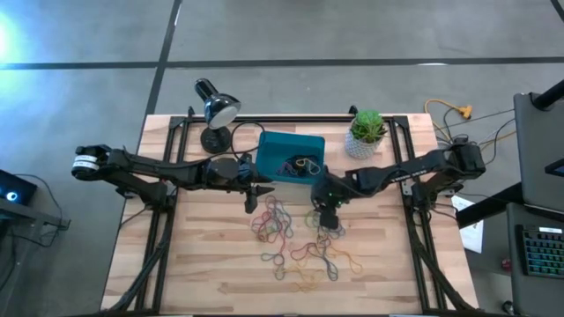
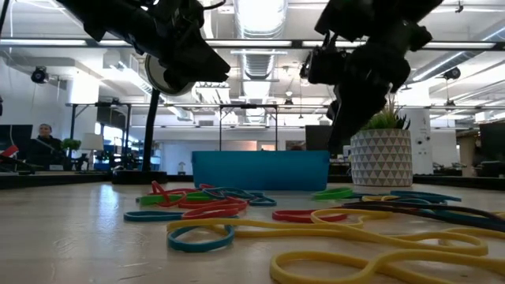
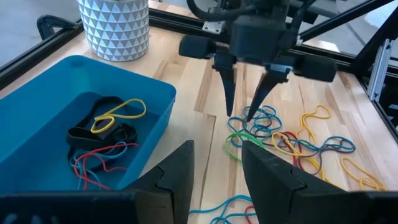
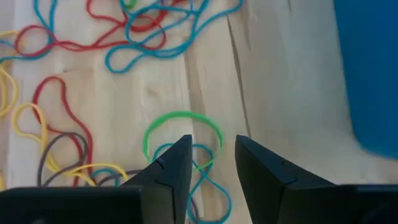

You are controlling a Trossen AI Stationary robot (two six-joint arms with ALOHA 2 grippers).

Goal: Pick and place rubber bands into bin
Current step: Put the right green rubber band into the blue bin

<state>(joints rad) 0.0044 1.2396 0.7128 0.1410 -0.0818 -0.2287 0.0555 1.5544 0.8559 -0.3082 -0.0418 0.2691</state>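
Job is just begun, I'd say: most bands (image 1: 295, 242) lie loose on the table (image 1: 203, 273), a big mixed pile w/ yellow and blue loops nearest the front edge, then red, green and blue ones farther back. Seen from above, the pile sits at about 6 o'clock from the bin (image 1: 290, 158), near it but not touching. The right gripper (image 1: 328, 217) hangs low over the pile's back right part, at about 5 o'clock from the bin. Its fingers point down w/ a small gap, tips apart, nothing held. A green band (image 4: 181, 134) and a blue loop lie right under the tips, so I think this is the next grab. The left gripper (image 1: 253, 201) hovers at about 7 o'clock from the bin, just beside its front left corner. Its fingers are a bit apart too, and empty. Farther back is the bin, w/ a few bands in it: yellow, black, red and blue. So a small part is done, much more is left, approx a few in vs. lots out. Beside the bin stand a lamp (image 1: 214, 110) at 10 o'clock and a plant pot (image 1: 366, 136) at 2 o'clock.
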